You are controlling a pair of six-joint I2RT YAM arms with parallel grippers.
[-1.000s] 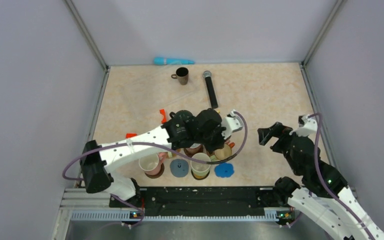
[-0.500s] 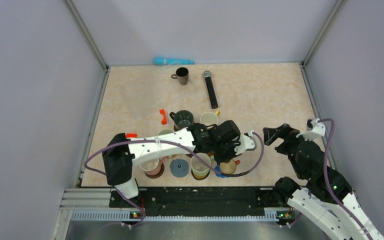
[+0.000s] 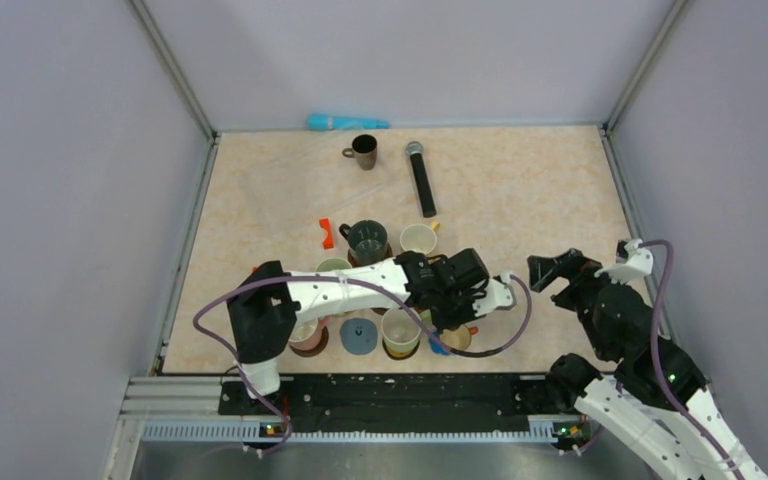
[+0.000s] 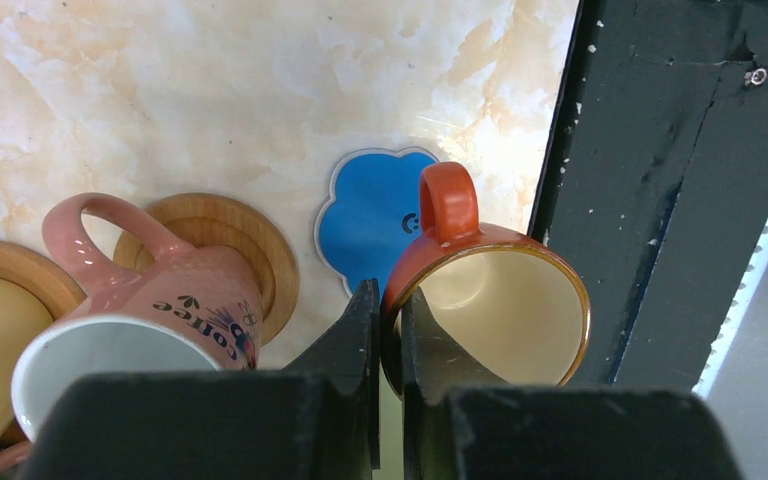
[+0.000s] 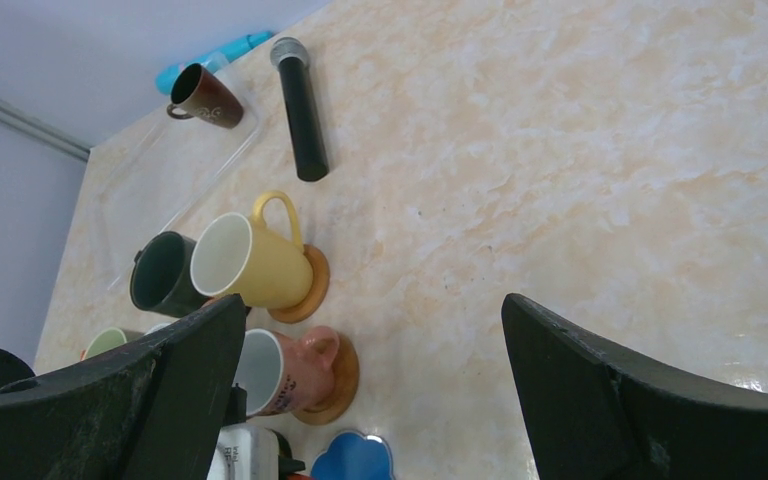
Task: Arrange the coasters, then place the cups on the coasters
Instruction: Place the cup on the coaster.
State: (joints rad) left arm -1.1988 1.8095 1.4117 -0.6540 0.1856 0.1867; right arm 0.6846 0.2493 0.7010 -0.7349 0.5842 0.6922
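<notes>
1. The left fingers [image 4: 375, 305] are pinched shut on the rim of the orange cup [image 4: 490, 300]. One finger is inside the cream-lined bowl, and the other is outside on the wall near the handle.
2. The orange cup sits over the blue scalloped coaster [image 4: 365, 225], with its handle crossing the coaster's edge in the left wrist view. I cannot tell whether its base touches the coaster. It is at the near edge of the counter [image 4: 210, 80], just beside the black base rail [image 4: 660, 200].
3. The pink cup [image 4: 160, 300] reads "coffee" in dark letters beside a small leaf sprig. It stands on a wooden coaster [image 4: 250, 240], which lies just beside the blue one.
4. The blue scalloped coaster has a small dark mark at its middle, too small to read.
5. The right fingers [image 3: 552, 268] are spread wide and hold nothing. They hang over the right side of the counter, apart from the cups.
6. In the right wrist view, the yellow cup [image 5: 250, 262] stands on a second wooden coaster [image 5: 312, 285], with the dark green cup [image 5: 165, 275] just beside it. The pink cup's lettering is only a dark smudge in this view.
7. The brown cup [image 3: 365, 150] stands alone near the back wall, near the black microphone [image 3: 422, 182]. A light-blue object [image 3: 345, 122] lies against that wall.
8. The grey-blue coaster [image 3: 359, 335] lies bare in the front row, just beside a pale cup [image 3: 401, 330]. A red-orange piece [image 3: 326, 232] lies to the left of the dark green cup.
</notes>
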